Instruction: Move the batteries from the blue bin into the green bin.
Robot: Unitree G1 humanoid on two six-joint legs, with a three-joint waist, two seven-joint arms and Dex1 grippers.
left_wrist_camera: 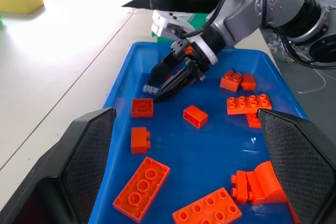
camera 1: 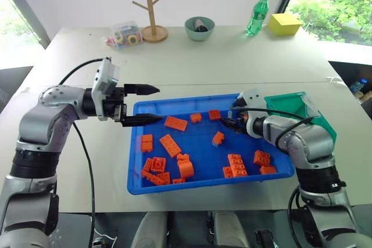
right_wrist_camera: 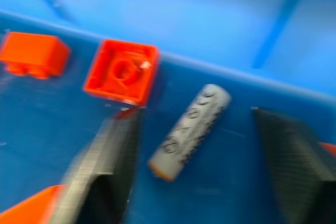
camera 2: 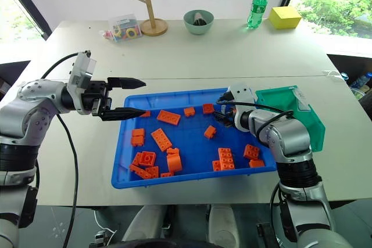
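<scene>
Left eye view: the blue bin is seen on the pale bench, strewn with orange bricks. The green bin is set just beside its far right corner, tilted. The left gripper is held over the bin's left edge, pointing to the right, its jaws spread and nothing between them. The right gripper is lowered into the far right part of the blue bin; its jaws are too small here to be judged. At the bench's far edge a wooden peg stand, a round bowl, a green bottle and a yellow box are seen.

Right eye view: the same layout is shown.

Left wrist view: the right gripper is seen slanting down to the bin floor near the rim. The grey end of a battery shows at the tips of the fingers, just beside a square brick.

Right wrist view: the battery lies flat on the blue floor between the two fingers, close to the bin wall. Its long axis runs slantwise across the gap between them, one end towards the wall, the other towards the camera. The jaws are parted on either side of it and no contact can be made out, so the battery is not grasped. An upturned square brick lies near its far end.
</scene>
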